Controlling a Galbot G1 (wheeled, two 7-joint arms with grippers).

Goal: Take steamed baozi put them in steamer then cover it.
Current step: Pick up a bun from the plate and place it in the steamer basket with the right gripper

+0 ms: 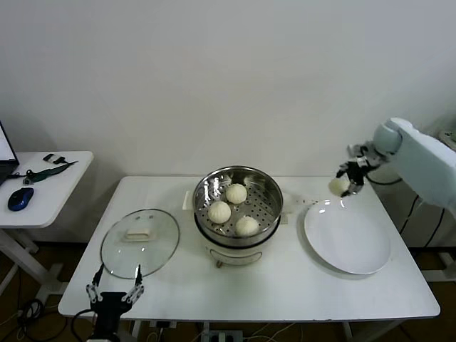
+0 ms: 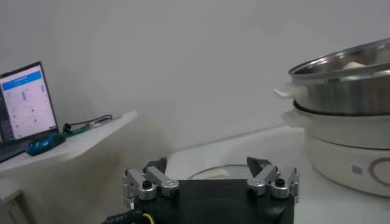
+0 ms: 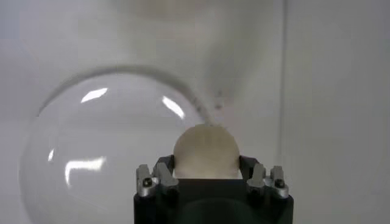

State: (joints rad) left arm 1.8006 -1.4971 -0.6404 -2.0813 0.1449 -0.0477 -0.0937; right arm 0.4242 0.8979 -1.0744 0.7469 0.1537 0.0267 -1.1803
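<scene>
Three cream-white baozi [image 1: 234,209] lie in the shiny steel steamer [image 1: 268,187] on its white pot base at the table's middle. My right gripper [image 1: 345,182] is shut on a fourth baozi [image 1: 338,186] and holds it in the air above the far left rim of the white plate [image 1: 347,237]. In the right wrist view the baozi [image 3: 206,152] sits between the fingers above the plate [image 3: 91,146]. The glass cover [image 1: 140,241] with its white handle lies flat on the table left of the steamer. My left gripper [image 1: 115,293] is open and empty at the front edge, just before the cover.
A small side table [image 1: 43,187] with a blue mouse and cables stands at the left. In the left wrist view the steamer [image 2: 347,76] rises to one side and a laptop [image 2: 24,103] stands on the side table. The wall is close behind.
</scene>
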